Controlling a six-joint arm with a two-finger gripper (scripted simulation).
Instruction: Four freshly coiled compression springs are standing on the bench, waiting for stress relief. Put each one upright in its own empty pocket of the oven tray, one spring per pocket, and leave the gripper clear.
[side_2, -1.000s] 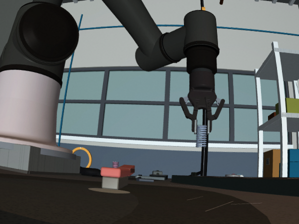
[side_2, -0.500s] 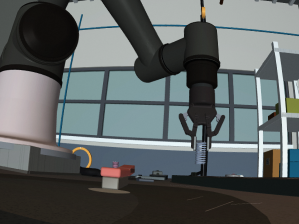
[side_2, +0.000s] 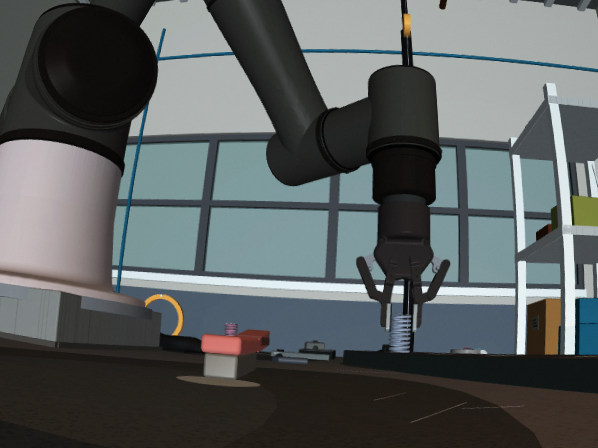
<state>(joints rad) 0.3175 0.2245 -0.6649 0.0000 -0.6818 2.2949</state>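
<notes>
At the far right of the bench lies the dark oven tray (side_2: 470,367), seen edge-on. A pale coiled spring (side_2: 401,334) stands upright over the tray's left end, its lower coils at the tray's top edge. Whether it sits in a pocket is hidden by the tray's rim. A second, small pinkish spring (side_2: 230,328) stands further left behind a red block. Other springs are out of sight. My gripper (side_2: 401,320) hangs straight down over the tray and is closed around the pale spring's upper coils.
Behind the bench runs a wall of large windows. A white shelf rack (side_2: 555,220) with boxes stands at the right. The red block on a grey base (side_2: 232,352) sits mid-bench. The arm's wide base (side_2: 55,210) fills the left. Small parts (side_2: 312,350) lie beside the tray.
</notes>
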